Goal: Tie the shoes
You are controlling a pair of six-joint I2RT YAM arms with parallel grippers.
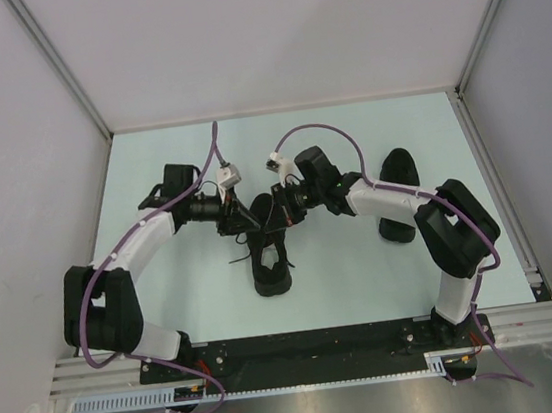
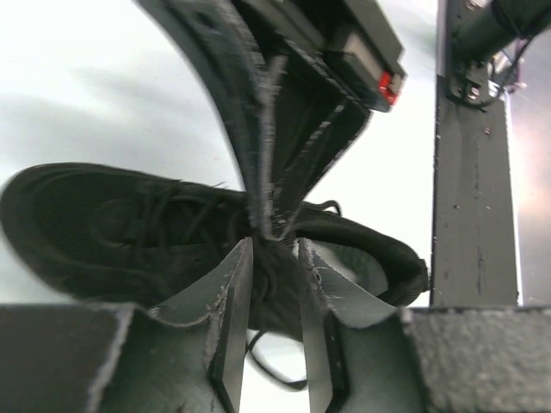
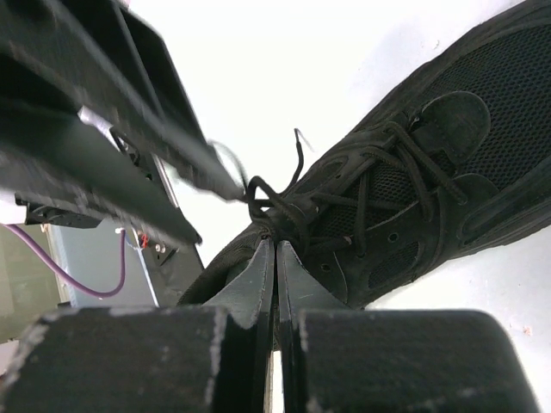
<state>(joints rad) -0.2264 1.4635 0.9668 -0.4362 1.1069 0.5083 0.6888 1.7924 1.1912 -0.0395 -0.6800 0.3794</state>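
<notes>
Top external view: the black sneaker is seen on the pale tabletop, midway between the two arms. Its long axis runs from far to near, with the heel opening judged to point toward the arm bases. The left end effector and the right end effector are brought in from opposite sides, across that axis. They nearly meet over the laced part of the shoe, so neither arm is nearer.

From the left wrist, the left end effector is seen with its jaws parted by a narrow gap. The sneaker lies crosswise just beyond the tips, and nothing is clearly clamped.

From the right wrist, the right end effector is seen clenched. Its tips are pressed into the bunch of laces at the top eyelets of the sneaker. Whether a strand is pinched cannot be told.

The coming move is judged to turn on the laces lying directly between the two tips. A pull would be made sideways, away from the shoe's axis.
</notes>
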